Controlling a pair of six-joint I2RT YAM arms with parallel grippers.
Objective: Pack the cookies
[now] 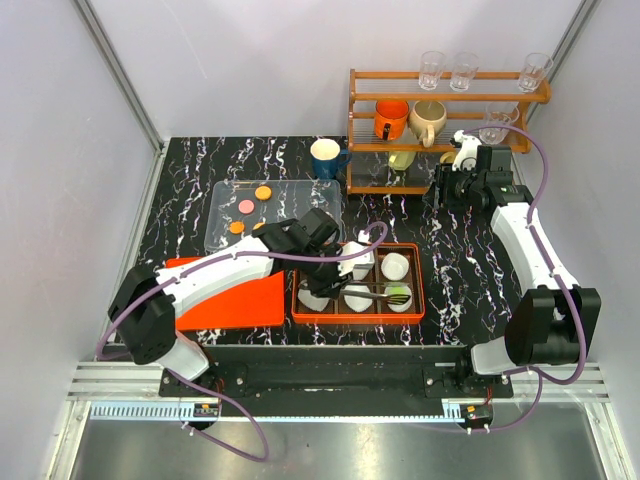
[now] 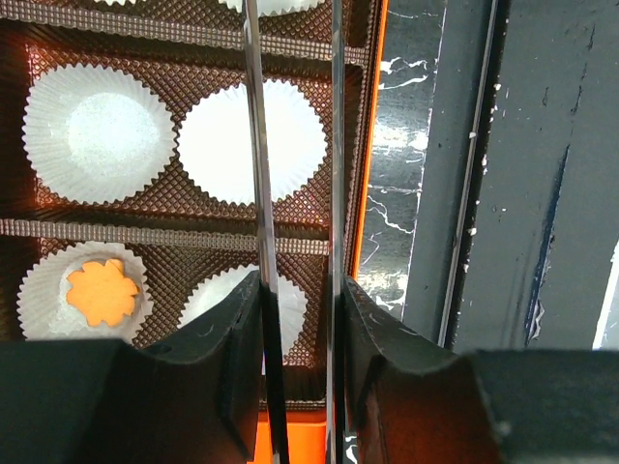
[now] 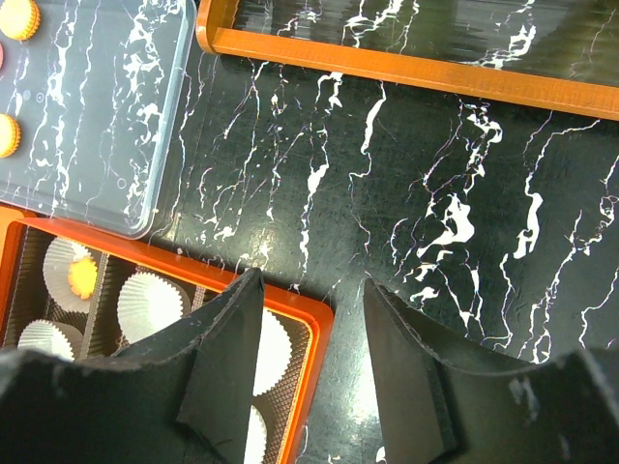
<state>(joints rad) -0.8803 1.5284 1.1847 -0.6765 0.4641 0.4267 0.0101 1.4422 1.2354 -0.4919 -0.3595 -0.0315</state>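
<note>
Your left arm [image 1: 220,272] and right arm [image 1: 528,245] show white shells over black joints, each trailing a purple cable [image 1: 546,165]. The left tool [image 2: 300,288] and right tool [image 3: 311,282] have matte black wedge fingers [image 3: 227,367].

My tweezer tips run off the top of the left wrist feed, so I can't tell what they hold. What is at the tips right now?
Observer: In the top view, the tweezers end at a green cookie, which lies in the near right liner of the orange box.
Operator: Good. Where is the right arm relative to my box?
Observer: The right gripper hangs over the marble tabletop, between the box's far right corner and the wooden rack. Its jaws are open with nothing between them.
</note>
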